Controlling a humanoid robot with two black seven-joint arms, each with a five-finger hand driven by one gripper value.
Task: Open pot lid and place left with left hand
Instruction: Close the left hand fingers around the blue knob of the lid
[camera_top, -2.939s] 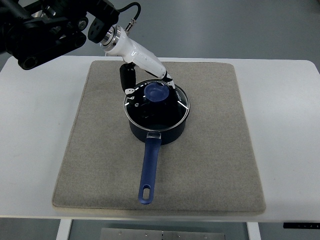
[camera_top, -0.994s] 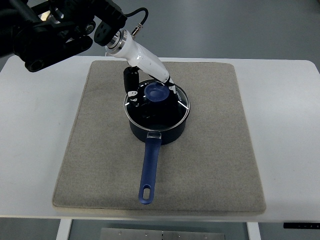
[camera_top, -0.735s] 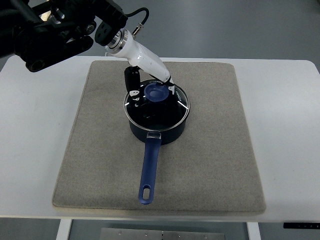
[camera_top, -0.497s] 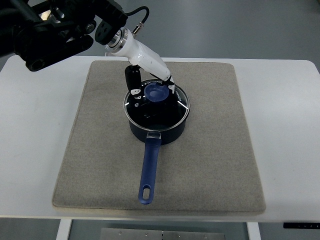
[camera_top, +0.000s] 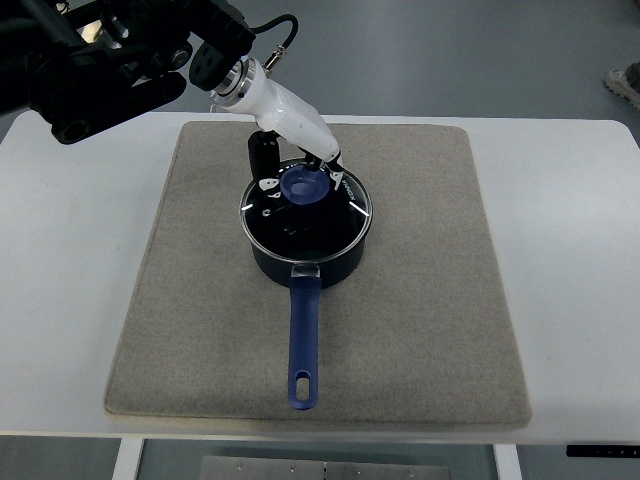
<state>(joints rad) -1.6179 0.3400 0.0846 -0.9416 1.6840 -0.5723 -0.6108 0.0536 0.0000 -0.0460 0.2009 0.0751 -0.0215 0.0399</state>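
The left hand (camera_top: 300, 170) clasps the blue knob (camera_top: 303, 187) of the glass lid (camera_top: 305, 210), which sits on the pot (camera_top: 305, 250) (mid-mat (camera_top: 430, 300)). Since half a second ago, pot and lid have slid leftward; the handle (camera_top: 303, 345) now points straighter down.

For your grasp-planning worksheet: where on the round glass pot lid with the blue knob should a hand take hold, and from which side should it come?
Grip the blue knob at the centre of the round glass pot lid, coming from above. The knob stands proud of the flat glass, while the rim sits flush on the dark blue saucepan. The left hand is already at the knob from the far left.
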